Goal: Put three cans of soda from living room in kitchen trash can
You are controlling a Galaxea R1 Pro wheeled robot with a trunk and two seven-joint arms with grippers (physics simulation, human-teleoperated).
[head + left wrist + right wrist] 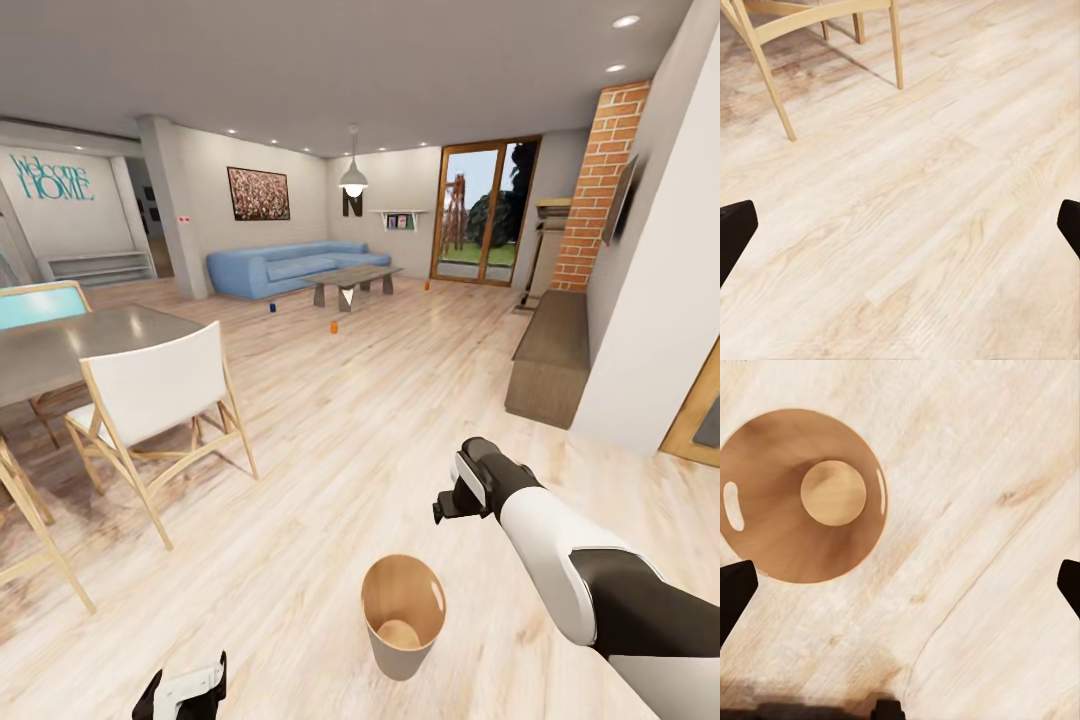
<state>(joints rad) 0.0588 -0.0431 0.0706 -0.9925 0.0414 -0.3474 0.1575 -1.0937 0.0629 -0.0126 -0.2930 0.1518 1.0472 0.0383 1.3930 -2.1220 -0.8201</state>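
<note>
The tash can, a tapered brown bin with a tan inside, stands on the plank floor just in front of me. The right wrist view looks straight down into the tash can, and its bottom is bare. My right gripper hangs open above and to the right of it, fingers spread wide over the floor. My left gripper is low at the near left, open over bare planks. Far off in the living room, a dark blue can of soda and two orange ones stand on the floor.
A grey dining table with white and wood chairs stands at the left. A low brown bench runs along the right wall. A blue sofa, a low table, glass doors and a brick column are far ahead.
</note>
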